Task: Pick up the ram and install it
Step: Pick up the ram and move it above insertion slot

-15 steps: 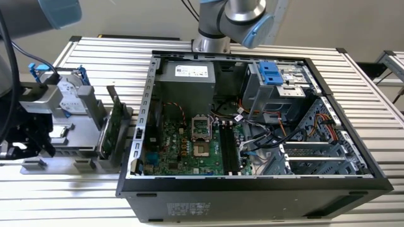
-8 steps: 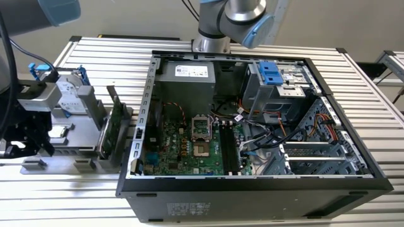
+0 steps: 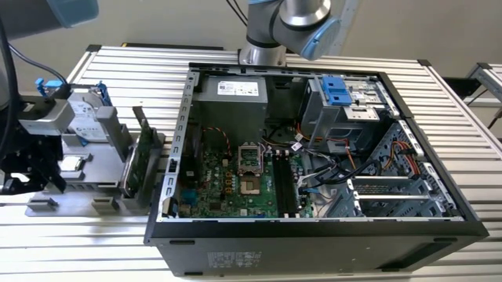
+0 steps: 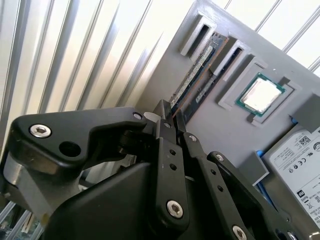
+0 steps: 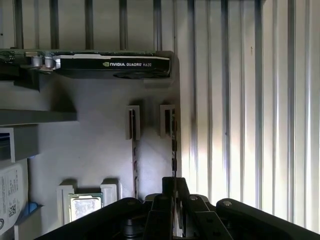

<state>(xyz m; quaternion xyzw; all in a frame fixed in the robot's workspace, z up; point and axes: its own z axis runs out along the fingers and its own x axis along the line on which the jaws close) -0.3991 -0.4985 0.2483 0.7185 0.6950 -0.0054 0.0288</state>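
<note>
Seemingly the fingers (image 5: 168, 187) pinch the ram (image 5: 173, 150) above its holder (image 3: 94, 187), nine o'clock of the computer case (image 3: 314, 228); an off-centre grip could jam it.

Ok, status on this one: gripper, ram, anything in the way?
Gripper low over the gray holder, closed on the ram. Ram on edge, lifted out of its slot. Second stick close alongside, in the neighbouring slot.

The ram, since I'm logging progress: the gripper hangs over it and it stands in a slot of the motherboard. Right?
Wrong place. In the second wrist view the ram is held in the gripper, just above the grey holder.
</note>
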